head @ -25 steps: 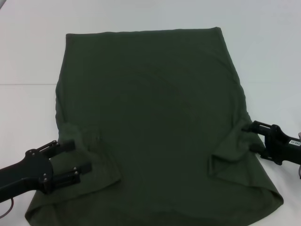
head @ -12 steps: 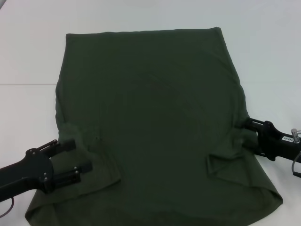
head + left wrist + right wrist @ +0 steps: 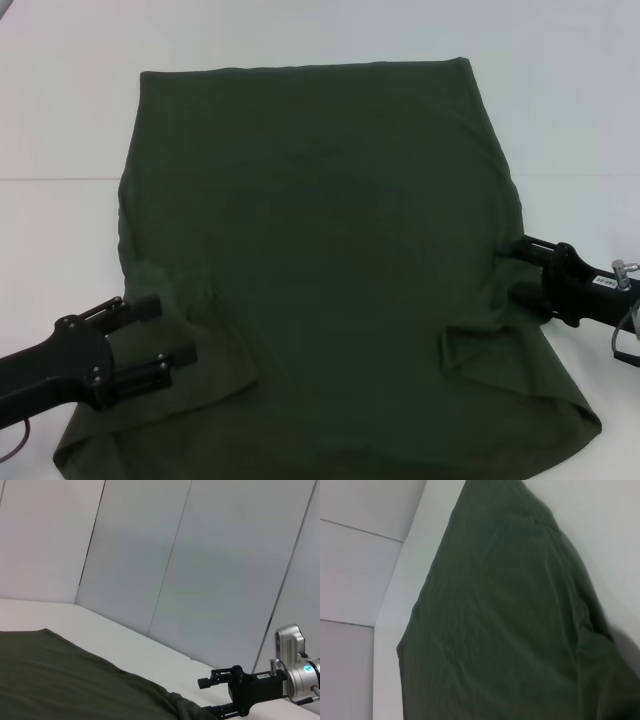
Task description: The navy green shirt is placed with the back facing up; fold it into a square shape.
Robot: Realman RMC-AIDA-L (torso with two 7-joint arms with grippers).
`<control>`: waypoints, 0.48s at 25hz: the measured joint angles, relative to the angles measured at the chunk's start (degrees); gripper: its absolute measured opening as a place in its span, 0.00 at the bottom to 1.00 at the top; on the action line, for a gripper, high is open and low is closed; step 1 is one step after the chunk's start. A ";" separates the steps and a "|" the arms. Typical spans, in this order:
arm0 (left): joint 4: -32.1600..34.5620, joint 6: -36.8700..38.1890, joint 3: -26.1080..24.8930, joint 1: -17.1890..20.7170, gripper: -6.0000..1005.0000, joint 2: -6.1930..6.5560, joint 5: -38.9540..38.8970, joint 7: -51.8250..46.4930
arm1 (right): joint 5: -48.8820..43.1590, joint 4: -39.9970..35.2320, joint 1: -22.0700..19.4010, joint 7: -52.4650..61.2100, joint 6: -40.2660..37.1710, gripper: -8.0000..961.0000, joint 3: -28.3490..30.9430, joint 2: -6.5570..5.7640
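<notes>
Across the middle of the white worktop (image 3: 60,100) the large dark olive-green soft-fabric short-sleeved shirt (image 3: 320,260) is lying flat, both sleeves already turned inward onto the body, hem toward the far edge, collar end at the near edge. Left black gripper (image 3: 160,340) is resting over the shirt's left side near the folded sleeve, jaws apart with nothing between them, unmoved over the last second. Right black gripper (image 3: 525,275) is creeping inward from the worktop's right edge: a second ago it was just touching the cloth edge, now its jaws are standing apart around the shirt's right side seam, seemingly straddling the fabric but not clamped yet. Left wrist view is showing the right gripper (image 3: 210,697) at the cloth edge, fingers spread. Judgement: sleeve folds done, right arm is lining up a side grasp; the lengthwise fold is remaining, so roughly midway.
</notes>
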 joint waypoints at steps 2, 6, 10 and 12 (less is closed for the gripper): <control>0.00 0.01 0.00 0.00 0.89 0.00 0.00 0.00 | 0.04 0.03 -0.01 -0.01 -0.06 0.79 0.06 0.33; 0.00 0.02 0.00 0.04 0.89 0.00 0.00 0.01 | 0.39 0.06 -0.57 -0.02 -0.56 0.79 0.35 1.15; 0.00 0.02 0.00 -0.02 0.89 0.00 0.00 0.02 | 1.12 0.89 -0.89 -0.02 -1.66 0.79 0.37 1.42; 0.00 0.02 0.00 0.00 0.89 0.00 0.00 0.03 | 1.48 1.24 -0.98 -0.06 -2.18 0.79 0.37 1.43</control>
